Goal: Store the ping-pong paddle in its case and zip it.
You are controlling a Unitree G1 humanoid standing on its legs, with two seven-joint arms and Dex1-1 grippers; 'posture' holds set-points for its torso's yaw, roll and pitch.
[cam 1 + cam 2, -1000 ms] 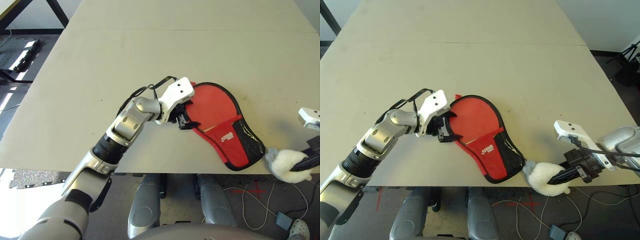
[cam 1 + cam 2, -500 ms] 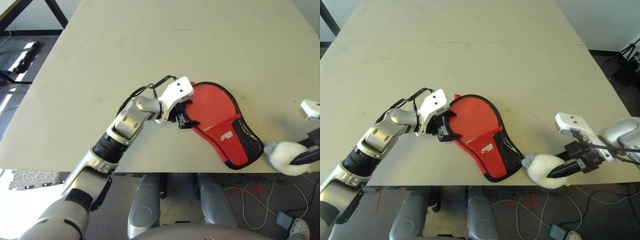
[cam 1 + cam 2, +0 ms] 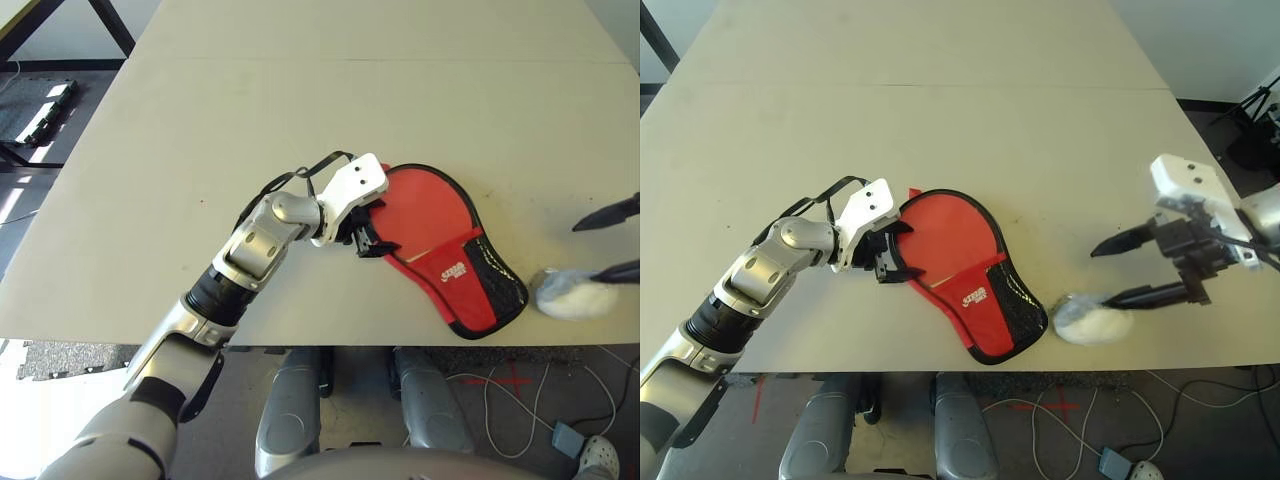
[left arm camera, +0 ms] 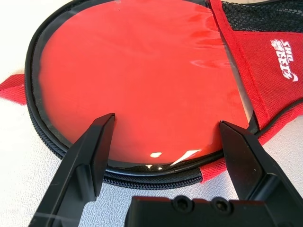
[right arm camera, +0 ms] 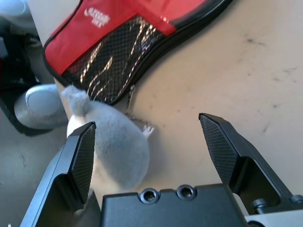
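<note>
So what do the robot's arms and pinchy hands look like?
The left arm is shiny silver metal with black joint bands and a looping black cable. Each wrist carries a white block with small dark holes. The left gripper and right gripper each have two black, pointed fingers with a fine textured grip pattern.

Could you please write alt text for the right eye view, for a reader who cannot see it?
A red case with black zipper edging lies flat near the front edge of a beige table. The left end effector, open, rests at the case's rounded end. The right end effector hangs open by a white fluffy wad, lower finger above it.
</note>
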